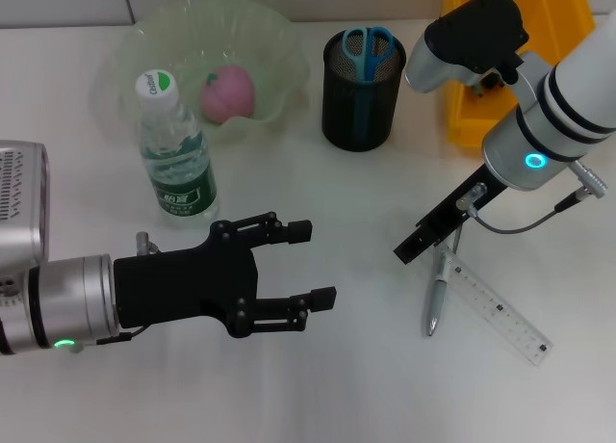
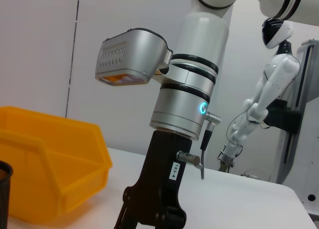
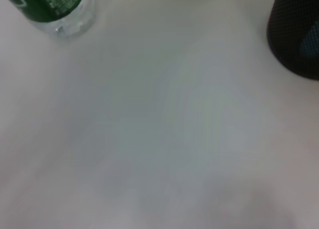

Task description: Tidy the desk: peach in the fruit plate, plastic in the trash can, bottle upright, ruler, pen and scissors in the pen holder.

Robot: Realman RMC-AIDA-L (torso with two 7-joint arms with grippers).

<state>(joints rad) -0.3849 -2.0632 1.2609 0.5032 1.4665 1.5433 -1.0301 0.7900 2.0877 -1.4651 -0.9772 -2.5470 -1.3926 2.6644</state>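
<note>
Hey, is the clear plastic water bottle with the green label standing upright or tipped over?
Upright: the clear plastic water bottle stands on its base on the white desk, cap pointing up.

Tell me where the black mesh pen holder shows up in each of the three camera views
Head view: the pen holder stands upright at top centre, between the fruit plate and the trash can, with the scissors inside.
Left wrist view: only a sliver of its rim at the lower left edge, beside the trash can.
Right wrist view: its mesh wall at the upper right corner.
Shared landmark: the trash can in head and left wrist views; the bottle in head and right wrist views.
</note>
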